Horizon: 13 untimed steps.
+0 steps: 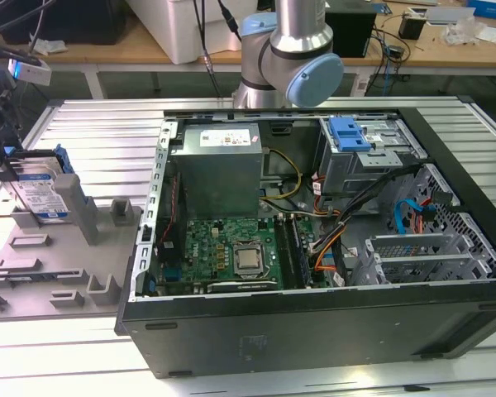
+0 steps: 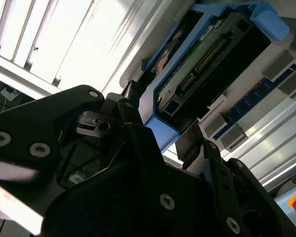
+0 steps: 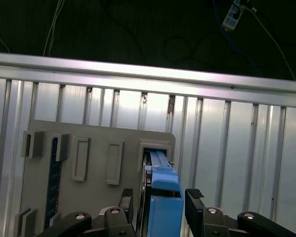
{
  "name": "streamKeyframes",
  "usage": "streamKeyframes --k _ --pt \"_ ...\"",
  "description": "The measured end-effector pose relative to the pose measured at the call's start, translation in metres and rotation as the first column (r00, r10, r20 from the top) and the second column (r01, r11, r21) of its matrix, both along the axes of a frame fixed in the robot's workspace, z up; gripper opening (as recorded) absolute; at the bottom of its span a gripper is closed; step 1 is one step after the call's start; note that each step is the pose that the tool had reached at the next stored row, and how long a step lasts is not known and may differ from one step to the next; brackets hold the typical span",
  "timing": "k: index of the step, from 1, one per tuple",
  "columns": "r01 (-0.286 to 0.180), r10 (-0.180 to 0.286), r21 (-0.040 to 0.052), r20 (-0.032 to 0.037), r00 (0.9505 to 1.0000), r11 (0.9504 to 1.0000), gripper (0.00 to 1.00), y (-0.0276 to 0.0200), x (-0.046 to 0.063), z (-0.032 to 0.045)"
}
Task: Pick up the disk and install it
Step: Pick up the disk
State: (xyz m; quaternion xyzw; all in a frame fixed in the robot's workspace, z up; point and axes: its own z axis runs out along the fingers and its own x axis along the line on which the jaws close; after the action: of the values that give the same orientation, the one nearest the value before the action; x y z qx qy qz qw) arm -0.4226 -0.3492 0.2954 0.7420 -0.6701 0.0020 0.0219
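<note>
Disk (image 1: 43, 197) w/ plastic rails, ribbed metal table (image 1: 107, 132)

Open computer case (image 1: 314, 339) beside grey fixture (image 1: 33, 273)

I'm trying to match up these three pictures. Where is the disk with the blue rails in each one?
Exterior view: the disk stands on edge in the grey holder at the exterior view's left.
Second wrist view: the disk runs diagonally, its circuit-board face showing.
First wrist view: the disk is edge-on, blue rail towards the camera.
Shared landmark: the ribbed metal table.
</note>
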Motion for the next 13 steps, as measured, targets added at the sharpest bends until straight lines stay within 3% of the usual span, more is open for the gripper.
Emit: streamKeyframes --k 13 --pt "0.0 0.0 -0.001 -0.0001 1.0 1.0 0.54 -0.0016 0.0 -0.0015"
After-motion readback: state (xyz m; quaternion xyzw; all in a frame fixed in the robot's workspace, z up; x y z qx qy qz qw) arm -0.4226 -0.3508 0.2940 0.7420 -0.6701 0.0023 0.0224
